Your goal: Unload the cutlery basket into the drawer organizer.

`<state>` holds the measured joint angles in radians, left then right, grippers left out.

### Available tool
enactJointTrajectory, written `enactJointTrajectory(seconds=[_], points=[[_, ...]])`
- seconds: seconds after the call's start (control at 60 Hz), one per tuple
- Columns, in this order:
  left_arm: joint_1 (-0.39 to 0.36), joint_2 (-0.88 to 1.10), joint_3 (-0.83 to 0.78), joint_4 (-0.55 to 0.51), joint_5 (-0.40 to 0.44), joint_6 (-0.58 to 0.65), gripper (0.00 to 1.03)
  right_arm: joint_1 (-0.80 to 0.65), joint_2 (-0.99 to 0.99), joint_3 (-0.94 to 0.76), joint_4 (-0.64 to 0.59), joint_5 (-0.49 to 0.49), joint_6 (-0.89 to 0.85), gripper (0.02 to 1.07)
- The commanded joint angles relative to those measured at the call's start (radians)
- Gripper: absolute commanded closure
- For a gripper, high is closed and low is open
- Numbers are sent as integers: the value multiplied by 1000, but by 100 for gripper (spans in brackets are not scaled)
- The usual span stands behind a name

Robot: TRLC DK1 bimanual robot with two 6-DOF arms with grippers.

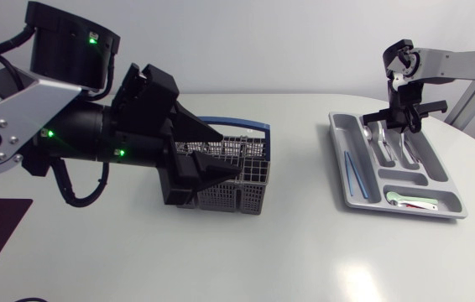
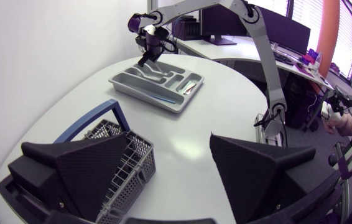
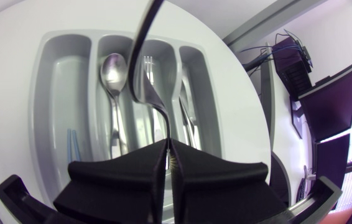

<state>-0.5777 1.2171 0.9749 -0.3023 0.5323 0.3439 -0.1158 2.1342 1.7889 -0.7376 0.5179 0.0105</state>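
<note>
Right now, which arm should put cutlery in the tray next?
Right: the right gripper is shut on a piece of cutlery above the organizer; left gripper hangs open at the basket.

The left arm (image 1: 15,105) has a silver-grey link with small screws (image 1: 2,122), bulky black joints dotted with green lights (image 1: 91,38), and looping black cables (image 1: 74,191). The right arm (image 1: 464,63) is slimmer, pale silver-grey with black joints. The left gripper (image 2: 170,142) and right gripper (image 3: 167,158) are matte black with broad wedge-shaped fingers (image 2: 83,168).
</note>
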Motion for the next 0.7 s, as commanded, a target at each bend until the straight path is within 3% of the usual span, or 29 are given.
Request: enactJointTrajectory(seconds=[0.0,0.133,0.3,0.683], points=[[-7,-5,-4,-15,-6,15,5,-28,56,72,-22,48,36,102],[-31,4,13,-24,-15,10,5,-59,128,168,-68,60,46,102],[-68,22,38,-32,-45,4,5,-74,237,342,-213,45,97,102],[-102,24,54,-47,-72,-3,5,-79,440,682,-497,-130,167,102]])
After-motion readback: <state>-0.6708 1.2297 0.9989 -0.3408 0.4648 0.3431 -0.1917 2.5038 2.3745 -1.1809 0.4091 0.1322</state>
